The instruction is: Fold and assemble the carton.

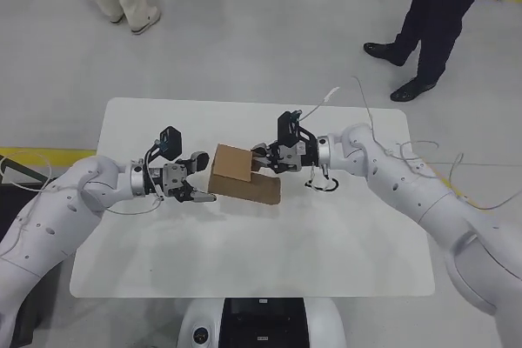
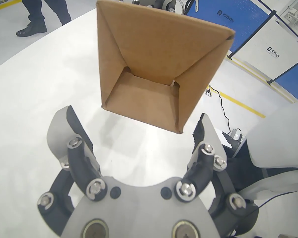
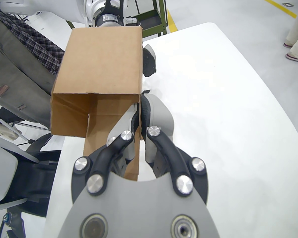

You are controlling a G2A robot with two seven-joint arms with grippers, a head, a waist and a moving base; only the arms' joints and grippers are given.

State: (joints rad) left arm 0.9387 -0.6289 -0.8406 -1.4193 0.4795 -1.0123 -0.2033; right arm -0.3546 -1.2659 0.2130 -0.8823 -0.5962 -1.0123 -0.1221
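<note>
A brown cardboard carton [image 1: 239,172] is held above the middle of the white table [image 1: 261,252]. My right gripper [image 1: 263,161] is shut on one side wall of the carton [image 3: 99,75], one finger inside and one outside, near an open end with loose flaps. My left gripper [image 1: 198,178] stands open just short of the carton's other end, its fingers [image 2: 72,130] spread wide and touching nothing. From the left wrist, the carton [image 2: 151,70] shows an open end with its inside walls in view.
A black cable loop [image 1: 322,183] hangs from my right arm's wrist above the table. A person's legs [image 1: 422,48] stand beyond the far right corner, and other feet [image 1: 130,13] beyond the far left.
</note>
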